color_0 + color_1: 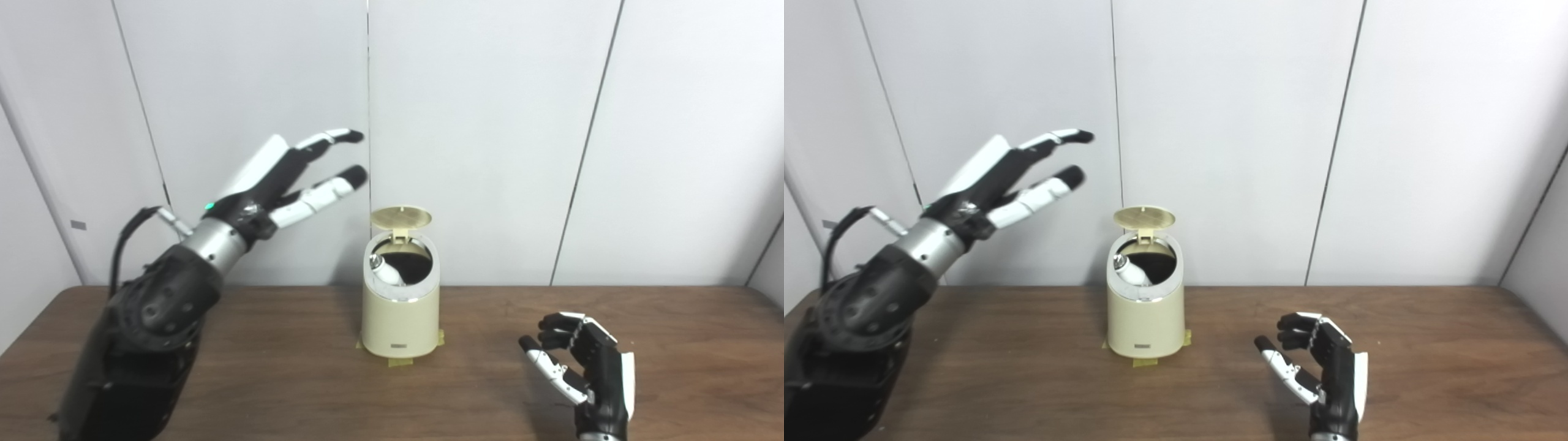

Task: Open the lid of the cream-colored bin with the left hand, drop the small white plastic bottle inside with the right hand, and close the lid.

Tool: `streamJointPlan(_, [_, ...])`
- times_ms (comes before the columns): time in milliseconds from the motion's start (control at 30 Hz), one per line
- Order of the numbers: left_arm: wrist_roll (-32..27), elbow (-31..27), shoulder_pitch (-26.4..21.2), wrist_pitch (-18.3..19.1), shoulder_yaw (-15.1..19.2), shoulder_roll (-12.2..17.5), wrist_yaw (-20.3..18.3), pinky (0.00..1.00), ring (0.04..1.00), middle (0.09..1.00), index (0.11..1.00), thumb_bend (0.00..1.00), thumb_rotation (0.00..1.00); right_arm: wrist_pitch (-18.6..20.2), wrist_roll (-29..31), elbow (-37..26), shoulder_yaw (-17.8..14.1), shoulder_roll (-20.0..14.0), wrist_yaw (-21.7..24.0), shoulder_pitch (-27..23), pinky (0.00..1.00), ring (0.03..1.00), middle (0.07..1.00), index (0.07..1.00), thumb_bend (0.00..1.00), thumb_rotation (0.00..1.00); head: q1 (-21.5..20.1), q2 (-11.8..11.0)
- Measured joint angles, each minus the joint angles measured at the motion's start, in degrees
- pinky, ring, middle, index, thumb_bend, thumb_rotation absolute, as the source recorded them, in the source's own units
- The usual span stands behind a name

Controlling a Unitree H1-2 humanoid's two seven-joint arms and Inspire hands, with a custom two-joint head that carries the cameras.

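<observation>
The cream-colored bin stands on the wooden table, taped down at its base. Its round lid stands open, tipped up at the back. The small white plastic bottle lies inside the bin, its neck showing at the left of the opening. My left hand is open and empty, raised high to the left of the bin, fingers stretched toward the lid but apart from it. My right hand rests low at the right of the bin, empty, fingers curled loosely.
A grey panelled wall stands close behind the bin. Yellow tape sticks out under the bin's base. Bare wood lies on both sides of the bin.
</observation>
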Motion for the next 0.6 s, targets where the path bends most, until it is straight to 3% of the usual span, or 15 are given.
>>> streamJointPlan(167, [7.4,5.8,-1.8,0.1,-2.1,-3.5,-3.4,1.0,1.0,0.916,0.87,0.8,1.0,-0.1,0.0,0.2,0.0,0.1,-0.1,-0.1,0.44,0.485,0.523,0.488,0.48,0.14,0.0,-0.1])
streamJointPlan(300, [8.9,8.2,-2.4,0.2,-2.3,-5.6,-4.0,1.0,1.0,0.927,0.862,0.76,1.0,-0.2,0.0,0.3,0.1,0.1,-0.1,-0.2,0.44,0.482,0.52,0.488,0.48,0.14,0.0,-0.1])
streamJointPlan(600, [13.1,12.0,-3.6,0.1,-3.0,-6.2,-4.7,1.0,1.0,0.963,0.89,0.77,1.0,-0.2,0.1,0.3,0.0,0.1,0.0,-0.3,0.44,0.481,0.517,0.488,0.48,0.14,0.2,-0.3])
